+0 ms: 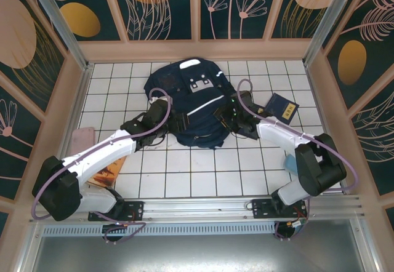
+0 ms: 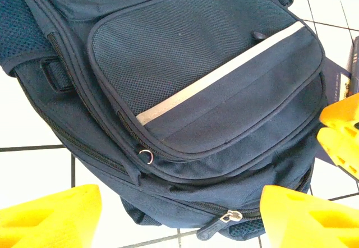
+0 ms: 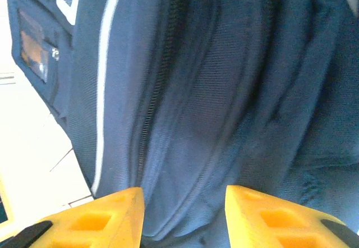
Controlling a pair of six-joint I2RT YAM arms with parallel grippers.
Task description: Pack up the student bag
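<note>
a: left gripper (image 2: 179, 206): jaws wide, nothing held. it hovers at the lower edge of the left wrist view, just short of the bottom seam of the student bag (image 1: 191, 106). the bag lies flat in the middle of the top view, zips closed as far as i can see.
b: right gripper (image 3: 184, 200)?
a: fingers part-way apart, with a fold of bag fabric between them. gripping or only flanking it, i cannot tell.
b: main risk?
a: judgement: if the right pinches loose cloth rather than the zipper pull (image 2: 221, 221), a tug drags the whole bag over the tiles instead of opening it. the left has no hold, so nothing anchors it.
b: anything else?
a: the grippers are on opposite sides of the bag, well apart. a shoved bag could also knock the navy book (image 1: 282, 107) at centre right.
</note>
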